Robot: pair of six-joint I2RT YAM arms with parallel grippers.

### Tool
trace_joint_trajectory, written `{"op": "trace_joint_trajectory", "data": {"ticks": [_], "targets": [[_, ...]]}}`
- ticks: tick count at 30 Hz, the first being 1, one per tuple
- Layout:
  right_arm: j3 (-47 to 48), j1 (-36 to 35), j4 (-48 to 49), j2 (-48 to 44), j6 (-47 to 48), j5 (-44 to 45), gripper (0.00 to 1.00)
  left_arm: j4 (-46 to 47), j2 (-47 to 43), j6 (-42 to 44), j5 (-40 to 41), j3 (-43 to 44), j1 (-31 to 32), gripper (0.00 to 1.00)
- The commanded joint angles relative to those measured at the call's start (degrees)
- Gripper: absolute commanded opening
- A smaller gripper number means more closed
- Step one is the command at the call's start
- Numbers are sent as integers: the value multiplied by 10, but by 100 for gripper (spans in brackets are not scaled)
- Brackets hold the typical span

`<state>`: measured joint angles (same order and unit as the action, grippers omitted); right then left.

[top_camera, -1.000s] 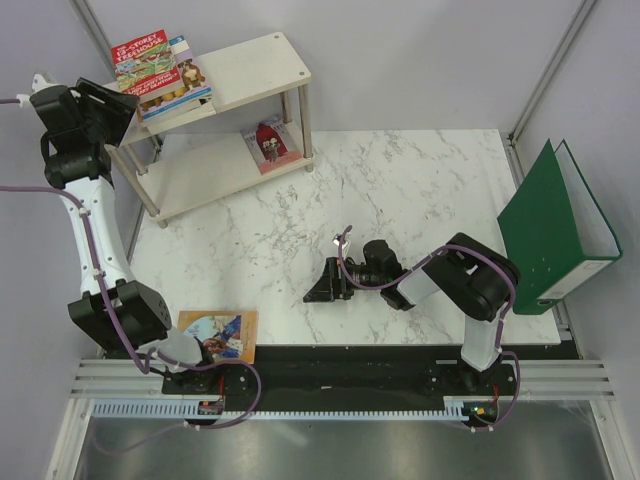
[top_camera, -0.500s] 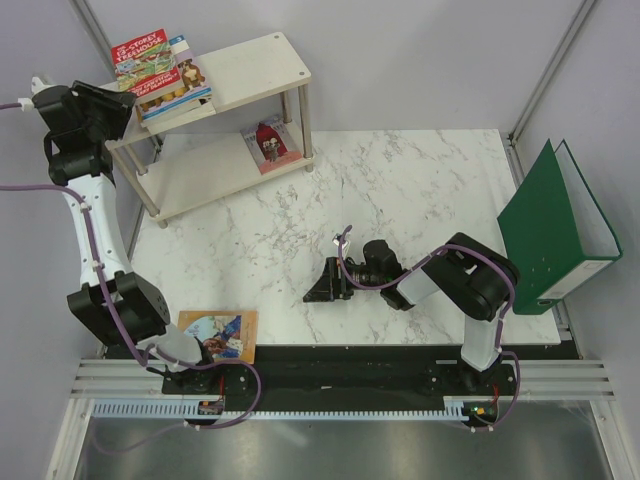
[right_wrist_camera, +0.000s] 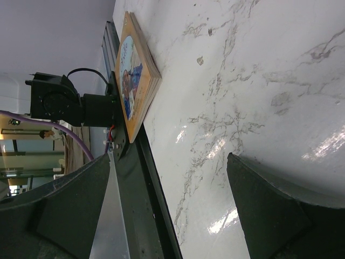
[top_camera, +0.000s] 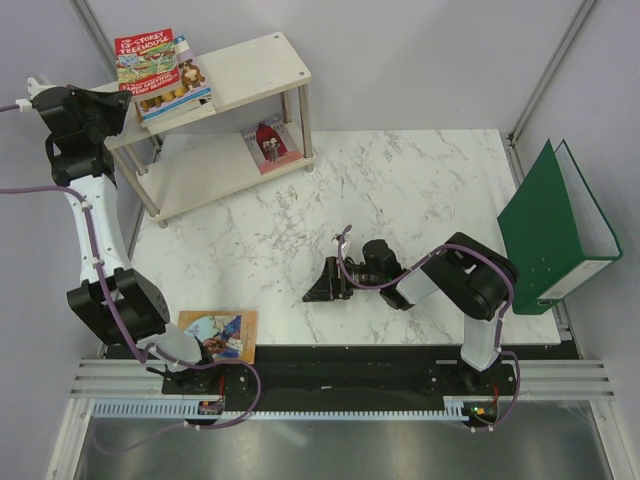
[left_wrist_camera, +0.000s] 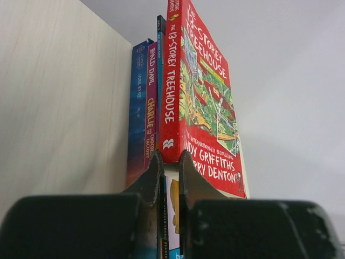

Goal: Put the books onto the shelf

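We see the left gripper (left_wrist_camera: pixel 170 159) just closed on a thin book (left_wrist_camera: pixel 172 216) atop the shelf (top_camera: pixel 270 62) (right gripper (right_wrist_camera: pixel 168 161) gapes), likely straightening the stack (top_camera: pixel 160 80).

The left gripper (left_wrist_camera: pixel 170 159) filled the near edge of the view, its two dark fingers (left_wrist_camera: pixel 153 175) drawn almost together with only a narrow slot between them. The near corner of the red book (left_wrist_camera: pixel 202 91), "The 13-Storey Treehouse", sat right at the fingertips; whether it was pinched could not be told. In the slot showed a thin book (left_wrist_camera: pixel 171 216) with a dark spine and a white and yellow cover. Left of it lay a purple Roald Dahl book (left_wrist_camera: pixel 151 102), then a blue book (left_wrist_camera: pixel 139 108), flat against the cream shelf board (left_wrist_camera: pixel 59 97). A plain grey wall (left_wrist_camera: pixel 291 81) lay far to the right.
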<state>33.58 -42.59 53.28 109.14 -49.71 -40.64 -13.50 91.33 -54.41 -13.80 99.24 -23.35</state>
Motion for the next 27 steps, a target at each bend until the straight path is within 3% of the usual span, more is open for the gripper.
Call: {"op": "trace_joint_trajectory", "data": {"ticks": [1,16,27], "targets": [[-30,-4,-143,53,27,34,98,11,-22,2,4,-16,-3,2],[-29,-4,-139,56,25,31,98,74,-112,-44,-71,-133,-3,2],[-28,-4,-136,61,23,29,98,109,-130,-98,-82,-142,18,2]]}}
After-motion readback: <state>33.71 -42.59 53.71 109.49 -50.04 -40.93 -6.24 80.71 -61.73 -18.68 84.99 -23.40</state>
